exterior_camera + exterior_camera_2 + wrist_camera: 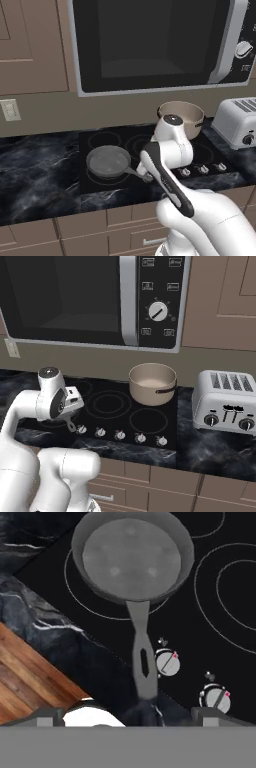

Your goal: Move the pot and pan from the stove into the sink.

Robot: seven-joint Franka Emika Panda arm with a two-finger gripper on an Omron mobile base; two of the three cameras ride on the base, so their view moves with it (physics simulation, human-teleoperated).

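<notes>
Hovering with jaws spread wide over the frying pan's handle point(142, 657) at the stove's point(210, 150) near-left burner, the gripper point(127, 714) risks the frying pan point(131, 557) swinging if pinched far from its bowl.

pan point(108, 161) front-left on stove point(130, 137) | pot point(183, 118) back-right | toaster point(237, 121) right

Pan point(108, 161): handle end hidden behind arm wrist in left base view; in right base view arm covers nearly the whole pan. Hand view: pan point(131, 557) rim cut by top edge. Toaster point(239, 121) cut by right edge.
</notes>
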